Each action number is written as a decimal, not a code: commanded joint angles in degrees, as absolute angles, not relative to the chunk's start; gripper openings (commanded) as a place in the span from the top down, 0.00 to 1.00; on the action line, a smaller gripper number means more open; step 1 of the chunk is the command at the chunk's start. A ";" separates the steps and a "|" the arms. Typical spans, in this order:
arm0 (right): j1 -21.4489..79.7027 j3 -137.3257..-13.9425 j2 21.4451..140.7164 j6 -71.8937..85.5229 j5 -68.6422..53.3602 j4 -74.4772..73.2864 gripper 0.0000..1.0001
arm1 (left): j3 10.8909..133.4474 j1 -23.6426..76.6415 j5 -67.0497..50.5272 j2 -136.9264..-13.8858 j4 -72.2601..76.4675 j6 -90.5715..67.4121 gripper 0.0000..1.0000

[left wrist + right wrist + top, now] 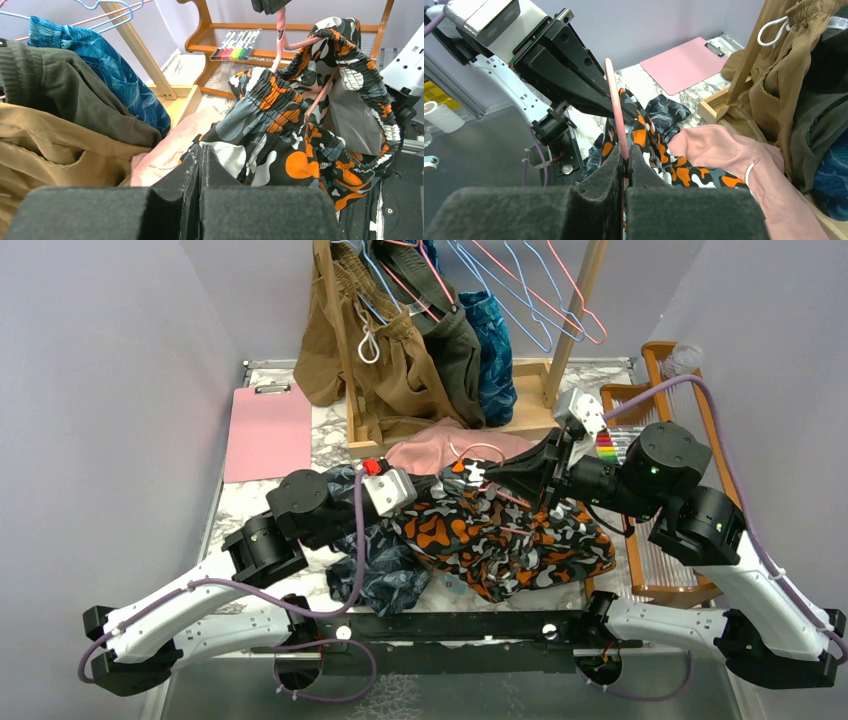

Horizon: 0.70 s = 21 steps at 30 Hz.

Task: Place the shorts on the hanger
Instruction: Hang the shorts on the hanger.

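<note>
Pinched shut with the left claw [201,150] on a fold of the shorts [300,165], just below the gathered waistband. Clamped tight with the right claw [626,162] on the thin wire of the hanger [616,110], rising straight out of the pads and seemingly running into the open waistband. Otherwise hanging in the air between both arms, above the pink shorts [440,452] behind and the navy leaf-print shorts [390,575] on the left.

Could slide back off the wire if tugged too hard or at a slant. Could drag the pink pair along if lowered onto it. Might turn the wire in so narrow a grip and tip the hanger out of the opening.

Counting: two claws, one hanger in hand, one camouflage pair, one pink pair, one navy pair, one clipboard [268,430], three garments [400,370] on the rack [340,350] as far as can be told. Too tangled to count the spare hangers [520,290]; too small to count the markers [235,45].
</note>
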<state>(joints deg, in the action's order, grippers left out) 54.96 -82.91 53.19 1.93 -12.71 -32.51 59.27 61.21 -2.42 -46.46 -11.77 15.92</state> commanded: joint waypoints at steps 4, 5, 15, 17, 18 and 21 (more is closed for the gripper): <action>55.11 -86.66 51.29 1.21 -10.59 -29.44 0.99 | 58.79 61.06 2.05 -41.53 -11.87 16.51 1.00; 55.11 -86.99 51.14 1.04 -10.03 -29.11 0.99 | 58.94 61.08 3.58 -40.58 -12.15 16.77 1.00; 55.11 -95.73 53.77 0.64 -8.88 -21.78 0.99 | 71.79 61.08 3.10 -40.89 -14.71 18.17 1.00; 55.10 -95.08 53.87 1.15 -9.31 -20.32 0.99 | 72.06 61.08 1.86 -41.27 -14.80 17.38 1.00; 55.11 -94.24 53.83 1.54 -9.25 -19.73 0.99 | 71.49 61.08 1.47 -41.19 -14.96 17.20 1.00; 55.11 -90.82 52.62 2.39 -8.59 -18.01 0.99 | 68.22 61.08 3.48 -40.12 -15.28 16.02 1.00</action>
<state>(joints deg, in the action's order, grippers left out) 54.96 -93.56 53.32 1.34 -9.89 -24.29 71.35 61.21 2.90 -40.38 -13.52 17.23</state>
